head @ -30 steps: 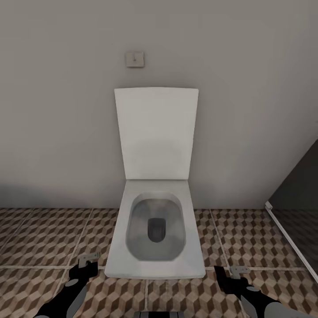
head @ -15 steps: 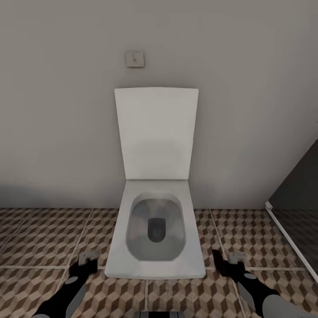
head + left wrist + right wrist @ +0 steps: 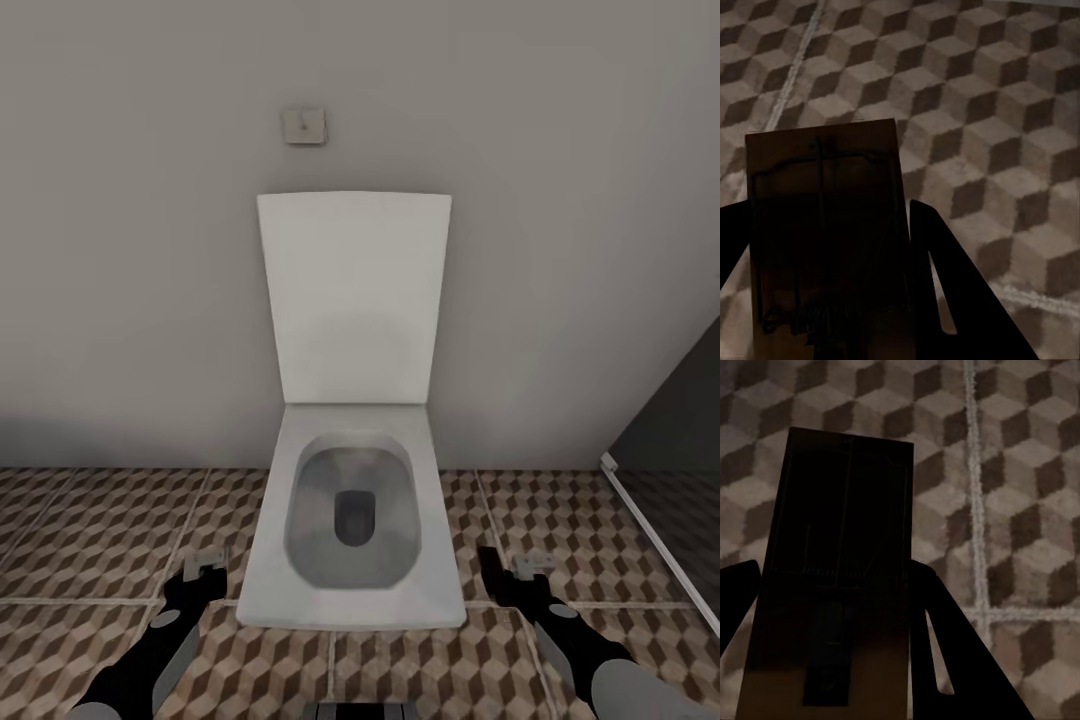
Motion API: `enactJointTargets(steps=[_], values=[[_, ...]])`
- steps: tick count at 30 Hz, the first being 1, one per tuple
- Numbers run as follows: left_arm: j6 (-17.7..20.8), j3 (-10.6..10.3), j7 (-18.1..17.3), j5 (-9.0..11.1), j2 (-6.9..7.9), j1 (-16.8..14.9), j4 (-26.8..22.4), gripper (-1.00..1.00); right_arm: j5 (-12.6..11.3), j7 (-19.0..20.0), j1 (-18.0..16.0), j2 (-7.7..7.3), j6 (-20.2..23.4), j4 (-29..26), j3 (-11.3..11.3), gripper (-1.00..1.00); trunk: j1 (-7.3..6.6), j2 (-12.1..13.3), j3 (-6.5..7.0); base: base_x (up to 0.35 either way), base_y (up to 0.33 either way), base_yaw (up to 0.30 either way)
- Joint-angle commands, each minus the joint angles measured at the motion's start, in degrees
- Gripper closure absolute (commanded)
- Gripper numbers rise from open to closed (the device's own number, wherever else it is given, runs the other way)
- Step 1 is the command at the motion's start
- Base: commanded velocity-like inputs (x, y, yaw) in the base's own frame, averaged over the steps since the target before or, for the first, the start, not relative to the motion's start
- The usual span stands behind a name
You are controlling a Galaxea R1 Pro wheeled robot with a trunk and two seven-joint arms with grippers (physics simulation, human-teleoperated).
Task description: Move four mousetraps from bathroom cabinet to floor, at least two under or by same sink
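One mousetrap (image 3: 825, 240) clamped in the left hand (image 3: 205, 572), a second mousetrap (image 3: 836, 585) clamped in the right hand (image 3: 512, 572), both above the bathroom floor (image 3: 90, 540), flanking the open toilet (image 3: 350, 520) against the wall (image 3: 130, 250).

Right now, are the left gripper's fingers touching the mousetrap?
Touching: in the left wrist view the mousetrap sits clamped between the dark fingers, above the bathroom floor.
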Motion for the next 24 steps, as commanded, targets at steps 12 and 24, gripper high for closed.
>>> enactJointTargets(steps=[12,24], values=[[-0.2,-0.2,0.7,0.4,2.02,-0.1,0.2,1.0,-0.2,0.2,0.0,0.12,-0.2,0.2,0.0,1.0,0.29,-0.2,-2.71,0.0,0.0,0.0],[-0.4,-0.3,1.1,0.4,2.26,-0.1,0.1,1.0,-0.2,0.1,0.0,0.0,-0.2,0.2,-0.1,1.0,0.6,-0.3,-5.37,0.0,0.0,0.0]])
